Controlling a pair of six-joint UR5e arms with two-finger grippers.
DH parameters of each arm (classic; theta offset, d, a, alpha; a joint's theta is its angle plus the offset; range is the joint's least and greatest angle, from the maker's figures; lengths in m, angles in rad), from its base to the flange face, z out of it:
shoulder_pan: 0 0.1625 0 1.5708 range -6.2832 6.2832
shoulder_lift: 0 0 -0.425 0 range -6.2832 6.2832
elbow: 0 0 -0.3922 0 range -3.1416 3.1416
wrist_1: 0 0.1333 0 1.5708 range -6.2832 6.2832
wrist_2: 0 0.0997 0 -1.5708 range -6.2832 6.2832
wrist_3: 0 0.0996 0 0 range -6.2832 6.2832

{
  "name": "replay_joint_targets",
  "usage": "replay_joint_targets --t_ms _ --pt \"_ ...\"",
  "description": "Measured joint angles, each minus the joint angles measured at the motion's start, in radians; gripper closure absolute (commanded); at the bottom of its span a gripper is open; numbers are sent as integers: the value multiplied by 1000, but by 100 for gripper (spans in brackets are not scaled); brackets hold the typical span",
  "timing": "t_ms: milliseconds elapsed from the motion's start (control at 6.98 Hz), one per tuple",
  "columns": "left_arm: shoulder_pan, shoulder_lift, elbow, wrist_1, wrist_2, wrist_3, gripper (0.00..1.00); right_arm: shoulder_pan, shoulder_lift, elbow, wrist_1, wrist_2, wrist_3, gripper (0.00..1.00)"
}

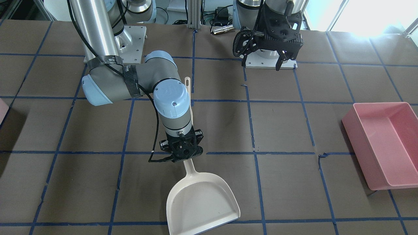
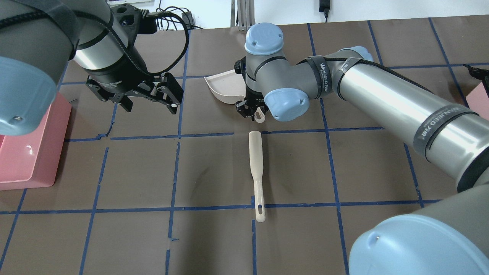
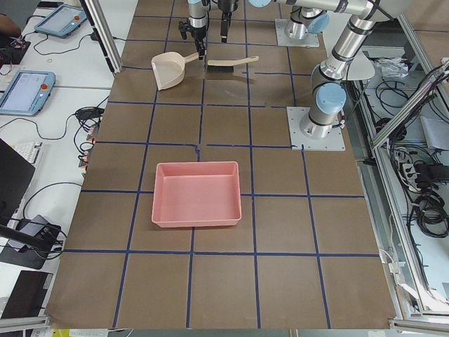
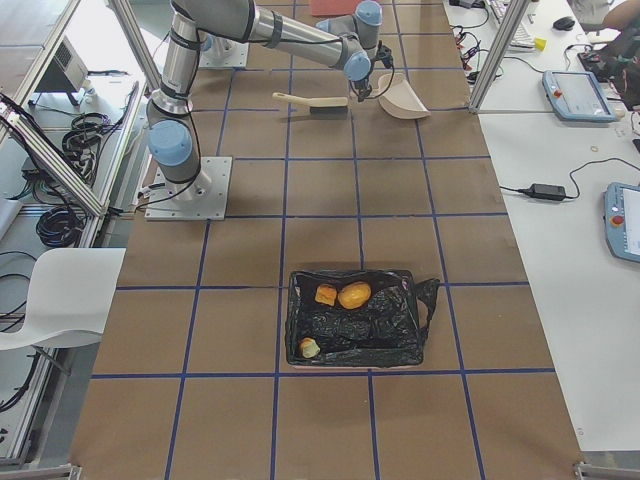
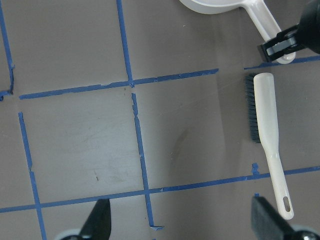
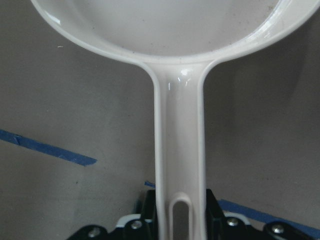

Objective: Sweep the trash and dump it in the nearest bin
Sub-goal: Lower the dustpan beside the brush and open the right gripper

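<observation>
My right gripper (image 1: 183, 156) is shut on the handle of a cream dustpan (image 1: 202, 199), whose pan points away from the robot and looks empty. In the right wrist view the handle (image 6: 178, 150) runs down between the fingers. A cream brush (image 2: 256, 172) lies flat on the table just behind the dustpan, free of both grippers. My left gripper (image 2: 149, 103) is open and empty, hovering over the table to the brush's left. A corner of the pale pink bin (image 1: 1, 111) shows at the table edge on the robot's right.
A pink rectangular tub (image 1: 382, 143) stands at the table's left end. In the exterior right view a container lined with a black bag (image 4: 350, 320) holds three food-like pieces. Blue tape lines grid the brown table.
</observation>
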Motion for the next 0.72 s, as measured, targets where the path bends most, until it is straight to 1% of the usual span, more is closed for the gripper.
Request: replay_joint_targets --t_ms 287,430,573,717 --pt "1 -1 -3 5 0 0 0 5 -6 -1 7 10 51 20" --pt "1 -1 -4 6 0 0 0 8 -4 -2 6 11 71 10" --pt "1 -1 -4 6 0 0 0 6 -3 -3 2 9 78 4" --pt "2 -1 -5 6 0 -1 0 -9 -6 -5 -2 8 77 2"
